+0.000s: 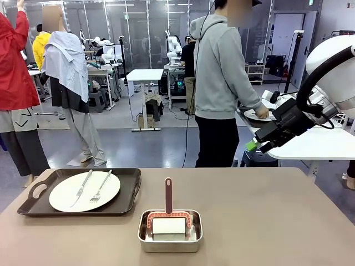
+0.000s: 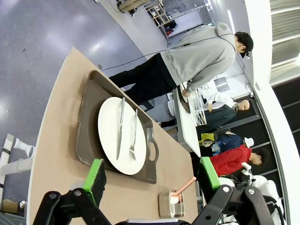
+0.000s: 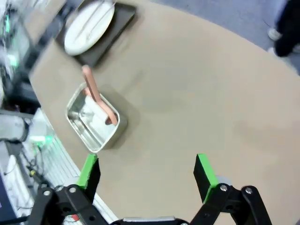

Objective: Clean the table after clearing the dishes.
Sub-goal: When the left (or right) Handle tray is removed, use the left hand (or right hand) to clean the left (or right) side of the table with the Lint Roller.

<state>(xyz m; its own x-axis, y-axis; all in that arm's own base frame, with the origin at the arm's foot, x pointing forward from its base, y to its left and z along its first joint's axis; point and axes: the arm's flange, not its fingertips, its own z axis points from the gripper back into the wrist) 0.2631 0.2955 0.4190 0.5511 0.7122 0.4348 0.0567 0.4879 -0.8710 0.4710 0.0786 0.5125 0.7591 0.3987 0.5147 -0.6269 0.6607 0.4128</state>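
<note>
On the left of the brown table [image 1: 266, 221], a dark tray [image 1: 33, 208] holds a white plate [image 1: 61, 197] with a knife [image 1: 81, 188] and fork [image 1: 101, 187]. My right gripper [image 1: 252, 146] hangs in the air off the table's far right edge. In its wrist view it [image 3: 146, 171] is open and empty, high above the table [image 3: 197, 103]. My left gripper [image 2: 152, 173] is open and empty too, held off to the side of the tray [image 2: 89, 122] and plate [image 2: 110, 140]. A person in a grey hoodie [image 1: 219, 66] holds another plate [image 1: 257, 115] over a white side table.
A shiny steel pan [image 1: 170, 244] stands at the front centre. In it lies a white roller with a red handle [image 1: 168, 195]. The pan [image 3: 77, 117] lies below and left of my right gripper. The white side table [image 1: 316, 145] stands beyond the far right corner.
</note>
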